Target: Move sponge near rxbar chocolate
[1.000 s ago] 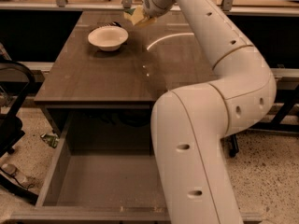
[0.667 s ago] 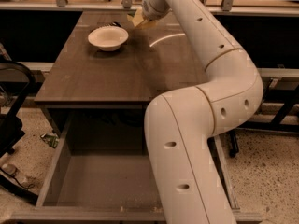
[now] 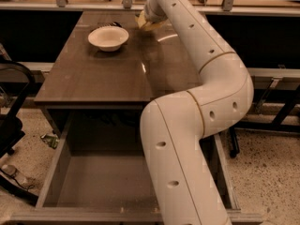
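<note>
The sponge (image 3: pixel 146 24), pale yellow with a dark top, is at the tip of my gripper (image 3: pixel 147 20) over the far end of the brown table (image 3: pixel 93 74). The gripper is shut on the sponge, and the wrist hides most of its fingers. The rxbar chocolate (image 3: pixel 111 25) is a thin dark bar lying flat just behind the white bowl (image 3: pixel 108 37), to the left of the sponge. The sponge is about a bowl's width right of the bar.
My white arm runs from the bottom middle up over the table's right half. An open, empty drawer (image 3: pixel 108 182) sticks out below the table's front edge. A black chair (image 3: pixel 11 125) stands at the left. A shelf rail (image 3: pixel 56 6) runs behind the table.
The arm's elbow has swung further left. The gripper with the sponge has shifted slightly down and to the right at the table's far end. The bowl and the bar have not moved.
</note>
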`<state>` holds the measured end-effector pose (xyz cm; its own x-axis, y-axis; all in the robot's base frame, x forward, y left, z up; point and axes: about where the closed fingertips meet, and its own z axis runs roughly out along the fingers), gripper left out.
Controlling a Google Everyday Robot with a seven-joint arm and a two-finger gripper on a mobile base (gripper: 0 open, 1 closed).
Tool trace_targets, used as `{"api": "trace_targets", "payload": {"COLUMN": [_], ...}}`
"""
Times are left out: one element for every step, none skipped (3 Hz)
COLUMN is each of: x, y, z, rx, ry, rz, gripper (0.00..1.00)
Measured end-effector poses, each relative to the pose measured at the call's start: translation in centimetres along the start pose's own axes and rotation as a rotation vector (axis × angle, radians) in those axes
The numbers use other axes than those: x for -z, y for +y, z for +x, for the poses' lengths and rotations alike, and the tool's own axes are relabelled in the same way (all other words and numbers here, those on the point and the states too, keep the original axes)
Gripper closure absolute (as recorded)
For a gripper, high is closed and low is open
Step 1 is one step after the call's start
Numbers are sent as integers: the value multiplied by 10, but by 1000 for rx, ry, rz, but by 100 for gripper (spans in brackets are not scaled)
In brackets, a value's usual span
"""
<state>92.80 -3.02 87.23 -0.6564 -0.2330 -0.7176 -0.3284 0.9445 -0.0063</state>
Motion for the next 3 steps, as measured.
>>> {"api": "trace_targets", "payload": {"x": [-11,-16,-19], "y": [0,1,3], "z": [1,4,6], "rx": [-25,-27,-27], "ry": [-1,5,10], "rz": [19,19,17], "gripper": [100,79,55]}}
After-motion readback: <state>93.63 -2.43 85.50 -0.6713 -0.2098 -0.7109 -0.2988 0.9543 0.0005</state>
